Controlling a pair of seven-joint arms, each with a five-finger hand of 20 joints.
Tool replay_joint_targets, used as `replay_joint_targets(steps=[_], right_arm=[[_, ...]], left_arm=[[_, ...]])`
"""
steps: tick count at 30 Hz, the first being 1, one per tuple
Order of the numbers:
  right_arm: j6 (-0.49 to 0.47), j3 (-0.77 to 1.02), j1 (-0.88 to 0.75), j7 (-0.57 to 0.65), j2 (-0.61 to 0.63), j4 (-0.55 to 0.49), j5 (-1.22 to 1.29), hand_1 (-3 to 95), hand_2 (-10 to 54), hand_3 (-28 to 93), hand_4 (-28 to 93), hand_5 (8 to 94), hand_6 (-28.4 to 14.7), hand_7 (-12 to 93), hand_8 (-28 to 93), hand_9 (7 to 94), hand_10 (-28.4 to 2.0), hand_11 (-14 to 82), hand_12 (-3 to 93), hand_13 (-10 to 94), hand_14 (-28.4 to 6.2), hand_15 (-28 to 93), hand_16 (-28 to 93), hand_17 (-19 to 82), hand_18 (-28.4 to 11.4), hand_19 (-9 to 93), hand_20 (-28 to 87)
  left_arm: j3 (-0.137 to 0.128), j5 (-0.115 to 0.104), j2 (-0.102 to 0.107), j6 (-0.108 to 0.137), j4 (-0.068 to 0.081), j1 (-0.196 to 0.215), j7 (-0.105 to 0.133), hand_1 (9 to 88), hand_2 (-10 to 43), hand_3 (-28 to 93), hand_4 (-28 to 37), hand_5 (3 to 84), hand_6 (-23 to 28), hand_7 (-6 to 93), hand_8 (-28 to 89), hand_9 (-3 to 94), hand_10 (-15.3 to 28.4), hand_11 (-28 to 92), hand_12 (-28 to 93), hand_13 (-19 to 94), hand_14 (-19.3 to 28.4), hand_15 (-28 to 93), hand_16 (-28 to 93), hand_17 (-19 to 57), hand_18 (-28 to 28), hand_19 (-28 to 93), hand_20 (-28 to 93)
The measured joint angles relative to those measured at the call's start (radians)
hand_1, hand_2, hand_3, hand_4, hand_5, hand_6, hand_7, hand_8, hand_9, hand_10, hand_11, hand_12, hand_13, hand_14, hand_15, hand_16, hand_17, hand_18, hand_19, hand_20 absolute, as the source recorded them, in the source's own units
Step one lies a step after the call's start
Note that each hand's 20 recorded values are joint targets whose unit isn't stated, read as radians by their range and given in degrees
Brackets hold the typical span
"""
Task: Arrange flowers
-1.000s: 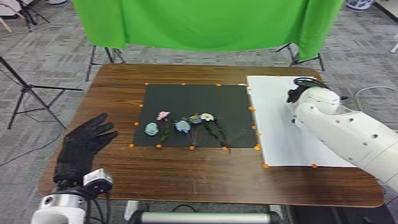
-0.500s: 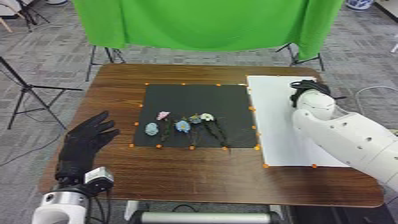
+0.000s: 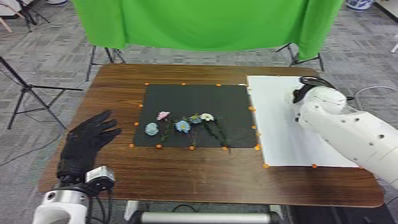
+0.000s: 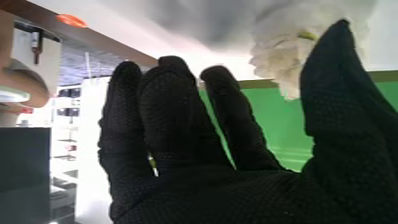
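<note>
Evidently the right robot hand [image 3: 304, 91] is open by a white flower [image 4: 274, 52], hold unclear; the left robot hand [image 3: 82, 142] is open, empty.

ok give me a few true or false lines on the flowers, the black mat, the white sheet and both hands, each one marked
The pink flower lies on the black mat. True.
The left hand is over the white sheet. False: it is left of the black mat.
The white sheet is right of the black mat. True.
The right hand is clenched in a fist. False: its fingers are extended.
</note>
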Motion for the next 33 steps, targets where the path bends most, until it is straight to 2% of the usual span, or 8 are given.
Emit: replay_joint_targets(steps=[4,10,16,20,28,29,31,33], right_arm=[[-0.009,0.032,-0.001,-0.051,-0.007,-0.012,0.016,20.8,-9.5,93,-22,32.5,-10.3,20,-14,37.7,-23.1,21.8,13.5,55,-14.7,90,2,17,-25.3,88,17],[-0.040,0.046,0.016,-0.106,-0.029,-0.012,0.023,23.9,-9.4,93,-27,32.2,-1.3,24,-17,38.9,-19.3,17.9,13.3,56,-15.0,89,2,17,-25.1,85,22],[-0.156,0.051,0.021,-0.075,-0.057,-0.004,0.025,25.1,-9.4,91,-28,37.1,0.4,24,-18,42.4,-21.7,15.9,13.3,57,-15.6,87,3,18,-25.8,84,23],[-0.166,0.042,0.018,-0.024,-0.062,0.003,0.024,27.4,-9.2,91,-28,42.5,0.8,24,-18,45.4,-21.0,17.0,13.3,60,-14.2,86,3,19,-25.4,84,24],[-0.106,0.025,0.009,-0.028,-0.057,0.007,0.008,41.8,-9.5,89,-28,60.4,-0.8,27,-18,68.4,-14.2,24.0,13.8,71,-7.7,81,9,26,-23.2,87,21],[-0.099,0.022,0.009,-0.028,-0.057,0.007,0.003,43.9,-9.5,88,-28,61.9,-0.6,28,-15,70.8,-13.1,23.1,15.5,72,-6.8,80,10,27,-23.0,87,20],[-0.098,0.020,0.007,-0.027,-0.057,0.007,-0.006,50.6,-9.5,82,-28,66.0,-0.9,34,-9,79.7,-9.3,13.2,25.7,75,-5.0,78,13,29,-22.4,89,17],[-0.098,0.017,0.007,-0.025,-0.057,0.007,-0.019,55.0,-9.5,79,-28,71.4,0.4,39,-6,87.8,-6.6,11.7,31.0,79,-3.4,76,13,31,-22.0,90,15]], left_arm=[[0.001,0.001,0.000,-0.003,0.002,-0.004,0.000,26.3,7.2,82,-17.3,41.8,12.6,13.5,-9,36.7,20.2,31,8,29,26.9,58,-12,-7.1,24.4,68,-8],[0.005,0.001,0.002,-0.004,0.003,-0.010,0.002,26.2,7.1,81,-17.5,41.8,12.6,13.4,-9,36.7,20.2,31,8,29,26.9,58,-12,-7.0,24.4,68,-8],[0.006,0.001,0.002,-0.007,0.005,-0.013,0.002,26.2,7.1,81,-17.6,41.8,12.7,13.5,-9,36.7,20.3,31,8,29,26.9,58,-12,-7.0,24.4,68,-8],[0.006,0.001,0.002,-0.007,0.005,-0.014,0.002,26.2,7.1,81,-17.5,41.8,12.6,13.5,-9,36.7,20.3,31,8,29,26.9,58,-12,-7.0,24.4,68,-8],[0.008,0.001,0.002,-0.012,0.007,-0.018,0.001,26.3,7.1,81,-17.5,41.8,12.6,13.5,-9,36.7,20.2,31,8,29,26.8,58,-12,-7.0,24.3,68,-8],[0.009,0.002,0.002,-0.012,0.007,-0.018,0.001,26.3,7.1,81,-17.5,41.8,12.6,13.6,-9,36.7,20.2,31,8,29,26.8,58,-12,-7.0,24.3,68,-8],[0.009,0.002,0.001,-0.013,0.007,-0.019,0.000,26.3,7.0,81,-17.5,41.8,12.6,13.5,-9,36.7,20.3,31,8,29,26.8,58,-12,-7.0,24.3,68,-8],[0.009,0.002,0.000,-0.014,0.007,-0.019,0.000,26.3,7.1,81,-17.5,41.8,12.6,13.5,-9,36.7,20.2,31,8,29,26.8,58,-12,-7.0,24.3,68,-8]])
